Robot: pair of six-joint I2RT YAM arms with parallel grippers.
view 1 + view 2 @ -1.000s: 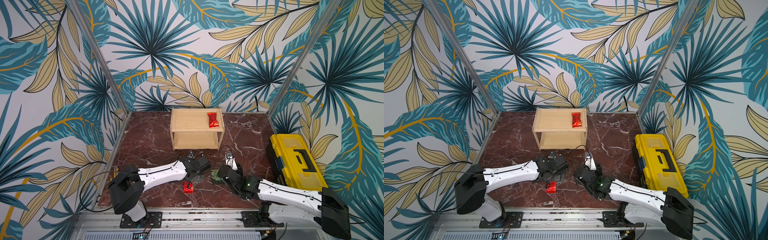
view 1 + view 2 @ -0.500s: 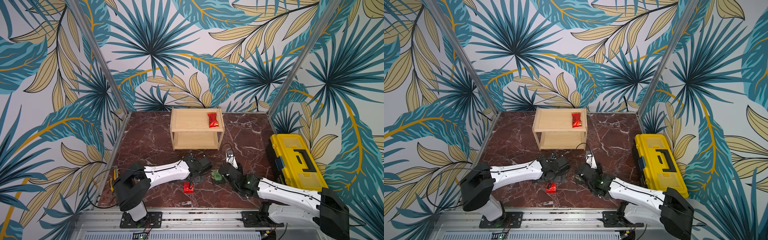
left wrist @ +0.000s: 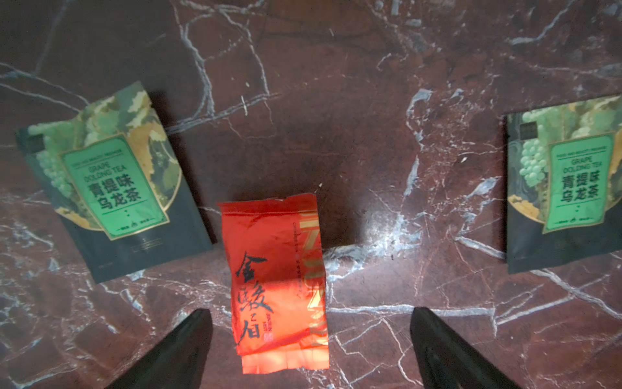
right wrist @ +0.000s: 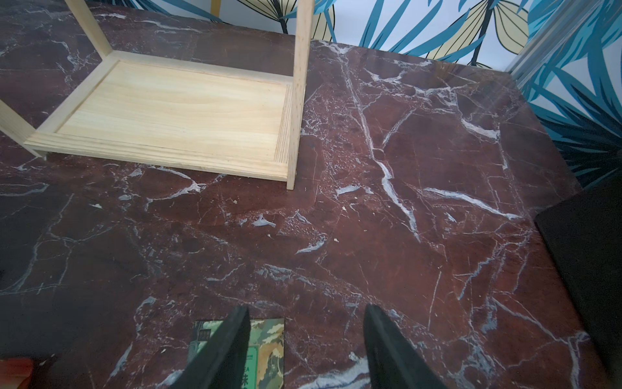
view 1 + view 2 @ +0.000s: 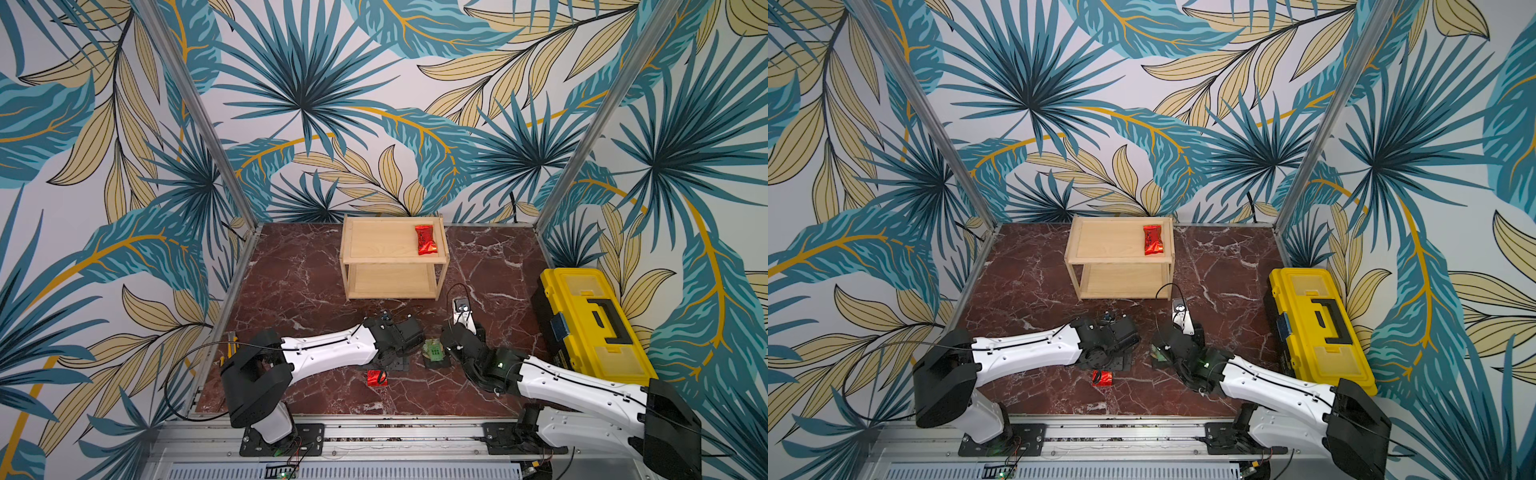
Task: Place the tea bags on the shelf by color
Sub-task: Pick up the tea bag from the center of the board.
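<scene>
In both top views, a red packet [image 5: 426, 240] lies front-to-back at the right end of the shelf's [image 5: 395, 260] top board.

In the left wrist view, our left gripper [image 3: 309, 310] is spread wide and empty. It straddles a second red packet [image 3: 279, 286] lying on the floor lengthwise between the fingers. Two green packets [image 3: 111, 182] [image 3: 565, 182] read "GRAPE OOLONG TEA".

In the right wrist view, our right gripper [image 4: 305, 307] is partly open and holds nothing, with one finger over a green packet [image 4: 269, 350].

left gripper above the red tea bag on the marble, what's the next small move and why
Probably lower the left gripper straight down around the red tea bag. The left wrist view shows it open, the bag flat on the marble between its fingers, nearer one. A second red tea bag already lies atop the shelf, so this one likely goes there.
</scene>
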